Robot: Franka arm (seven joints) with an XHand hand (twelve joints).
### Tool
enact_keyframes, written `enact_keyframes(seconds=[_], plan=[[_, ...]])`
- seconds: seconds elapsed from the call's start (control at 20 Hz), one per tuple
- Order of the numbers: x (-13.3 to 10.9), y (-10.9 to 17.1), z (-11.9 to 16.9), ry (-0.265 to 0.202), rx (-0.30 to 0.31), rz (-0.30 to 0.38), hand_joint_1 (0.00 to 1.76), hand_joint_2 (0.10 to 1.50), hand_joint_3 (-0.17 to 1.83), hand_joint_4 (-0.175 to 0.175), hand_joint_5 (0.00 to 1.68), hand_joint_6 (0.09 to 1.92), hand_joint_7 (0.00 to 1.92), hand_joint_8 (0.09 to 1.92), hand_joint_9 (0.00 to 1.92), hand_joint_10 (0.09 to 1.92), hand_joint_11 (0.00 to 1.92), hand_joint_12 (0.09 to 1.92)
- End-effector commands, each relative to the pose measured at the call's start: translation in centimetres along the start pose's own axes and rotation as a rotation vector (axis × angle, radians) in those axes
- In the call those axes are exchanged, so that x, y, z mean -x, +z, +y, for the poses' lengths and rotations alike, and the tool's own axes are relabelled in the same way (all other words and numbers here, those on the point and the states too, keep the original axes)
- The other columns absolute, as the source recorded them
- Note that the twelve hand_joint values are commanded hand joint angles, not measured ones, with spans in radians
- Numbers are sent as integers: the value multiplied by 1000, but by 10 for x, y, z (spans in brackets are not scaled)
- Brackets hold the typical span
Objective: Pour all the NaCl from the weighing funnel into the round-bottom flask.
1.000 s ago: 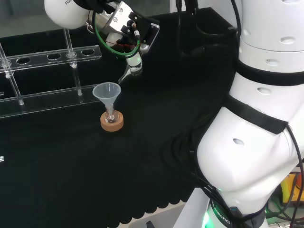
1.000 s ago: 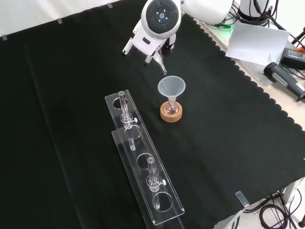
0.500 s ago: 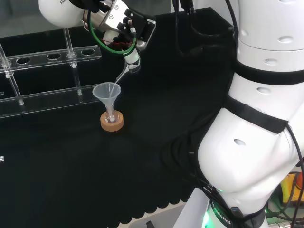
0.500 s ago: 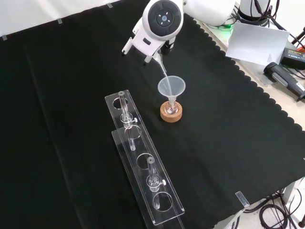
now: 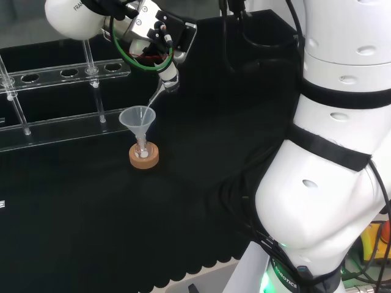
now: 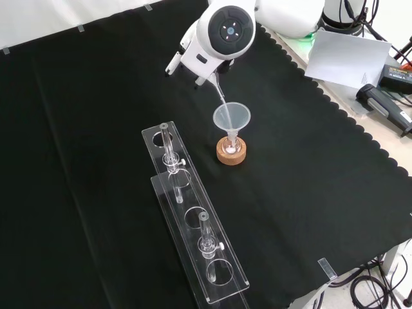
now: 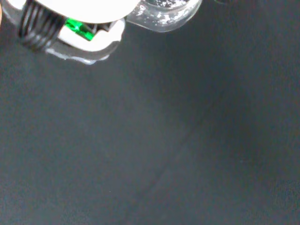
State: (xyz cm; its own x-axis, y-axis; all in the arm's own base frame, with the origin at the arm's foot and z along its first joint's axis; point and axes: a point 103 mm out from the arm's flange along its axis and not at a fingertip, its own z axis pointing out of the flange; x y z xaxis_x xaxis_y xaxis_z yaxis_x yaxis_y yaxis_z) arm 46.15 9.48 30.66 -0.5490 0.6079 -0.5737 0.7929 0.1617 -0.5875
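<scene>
Hand [image 5: 156,43] grips tilted weighing funnel [image 5: 157,91], spout tip over plastic funnel [image 6: 231,118] rim. Round-bottom flask [image 6: 231,145] on cork ring [image 6: 231,154]; open counter [image 6: 309,167] to front view's right.

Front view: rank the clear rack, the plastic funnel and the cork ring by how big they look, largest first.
1. Clear rack, by far the largest, running down the cloth.
2. Plastic funnel, its mouth a little wider than the ring.
3. Cork ring, smallest. The funnel stands higher, nearer the camera, so that gap is unsure.

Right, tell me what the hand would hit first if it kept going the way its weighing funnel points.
Probably the plastic funnel on the round-bottom flask: the weighing funnel in the hand slants toward its rim. Depth is unclear.
</scene>
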Motion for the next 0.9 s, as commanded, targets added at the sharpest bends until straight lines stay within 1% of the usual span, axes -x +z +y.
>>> enact_keyframes(seconds=[0.05,0.35,0.6,0.9], plan=[[0,-4,-2,-6,-4,-24,1118,573,821,175,1272,744,1682,302,1459,350,243,1487],[2,-10,-2,-7,-10,-54,1118,571,823,175,1272,744,1684,300,1459,349,244,1487],[3,-16,-2,-4,-18,-92,1118,570,826,175,1272,745,1686,297,1460,349,244,1487],[1,-20,-1,-8,-26,-115,1119,569,828,175,1272,746,1689,295,1461,348,245,1487]])
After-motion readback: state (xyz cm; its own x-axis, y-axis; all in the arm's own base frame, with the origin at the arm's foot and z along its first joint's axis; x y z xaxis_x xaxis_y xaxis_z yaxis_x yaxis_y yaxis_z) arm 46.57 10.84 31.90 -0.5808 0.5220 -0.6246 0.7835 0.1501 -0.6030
